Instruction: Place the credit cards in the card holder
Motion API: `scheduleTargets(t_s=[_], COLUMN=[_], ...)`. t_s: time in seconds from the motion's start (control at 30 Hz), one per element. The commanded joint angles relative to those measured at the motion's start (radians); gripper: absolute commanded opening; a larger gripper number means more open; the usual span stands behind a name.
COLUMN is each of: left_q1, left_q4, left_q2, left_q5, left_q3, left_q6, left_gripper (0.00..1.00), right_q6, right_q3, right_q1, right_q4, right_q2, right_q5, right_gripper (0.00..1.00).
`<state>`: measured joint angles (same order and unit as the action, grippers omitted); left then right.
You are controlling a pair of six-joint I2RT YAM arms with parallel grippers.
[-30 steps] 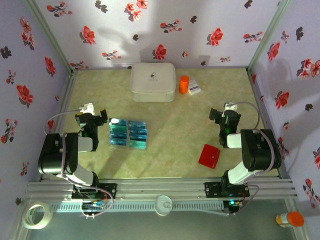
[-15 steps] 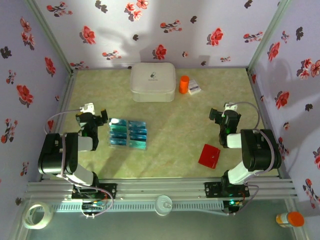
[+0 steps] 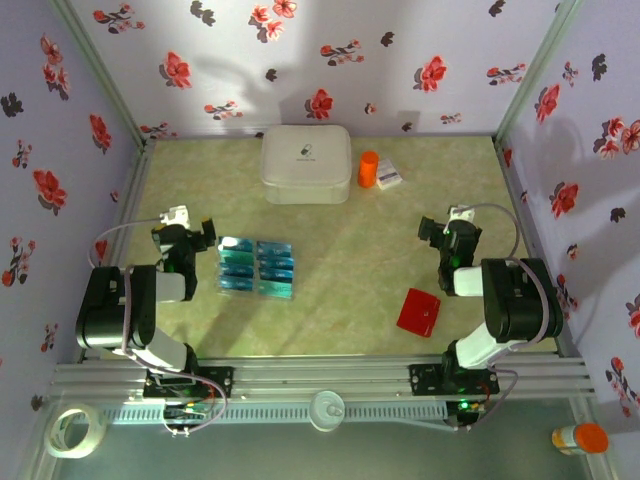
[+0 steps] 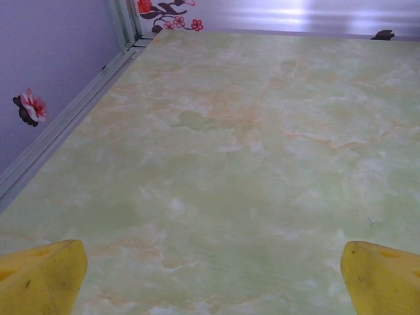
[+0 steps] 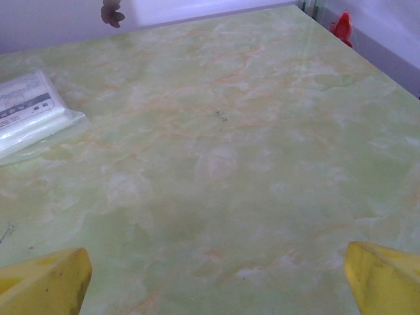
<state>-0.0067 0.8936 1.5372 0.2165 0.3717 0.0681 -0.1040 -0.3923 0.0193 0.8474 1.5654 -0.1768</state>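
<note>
Nothing has moved since a second ago: the glossy teal-blue rectangular credit cards (image 3: 257, 268) lie in rows just right of the left gripper (image 3: 183, 232), whose jaws are spread wide and empty. The flat bright-red square card holder (image 3: 418, 312) lies base-side of the right gripper (image 3: 447, 228), which is likewise spread and empty.

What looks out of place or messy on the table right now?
Nothing looks spilled or broken. The credit cards lie in neat rows. Only the card holder looks slightly off: it lies turned at an angle, well to their right.
</note>
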Motion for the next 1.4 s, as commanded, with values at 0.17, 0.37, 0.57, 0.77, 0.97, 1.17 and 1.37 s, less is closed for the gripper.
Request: scheduleTargets(t_s=[0.17,0.37,0.57,0.77,0.97,1.17,1.37], left_q1=[-0.004,0.002,0.004,0.004,-0.007,-0.017,-0.029], left_q4=[0.013,-0.314,-0.637,-1.164,-1.322,-1.302,-1.230], left_q2=[0.006,-0.184,-0.350,-0.404,-0.464,-0.572,-0.606], left_q5=[-0.005,0.066,0.115,-0.036,-0.287,-0.390,-0.459], left_q3=[0.012,0.115,0.260,0.514,0.488,0.326,0.219], left_q6=[-0.016,0.021,0.214,0.543,0.707,0.791,0.799], left_gripper=[1.00,1.00,1.00,1.00,1.00,1.00,1.00], right_q6=[0.009,-0.050,-0.504,-0.540,-0.396,-0.322,-0.308], right_q3=[-0.004,-0.127,-0.361,-0.407,-0.433,-0.419,-0.423], right_q1=[-0.010,-0.010,-0.022,-0.003,0.325,0.715,0.994], right_q4=[0.022,-0.350,-0.786,-0.779,-1.016,-1.128,-1.126], right_q2=[-0.010,-0.240,-0.337,-0.364,-0.412,-0.331,-0.179], right_q5=[0.006,-0.076,-0.095,0.427,0.350,0.156,-0.041], right_gripper=[0.99,0.99,0.99,0.97,0.91,0.86,0.89])
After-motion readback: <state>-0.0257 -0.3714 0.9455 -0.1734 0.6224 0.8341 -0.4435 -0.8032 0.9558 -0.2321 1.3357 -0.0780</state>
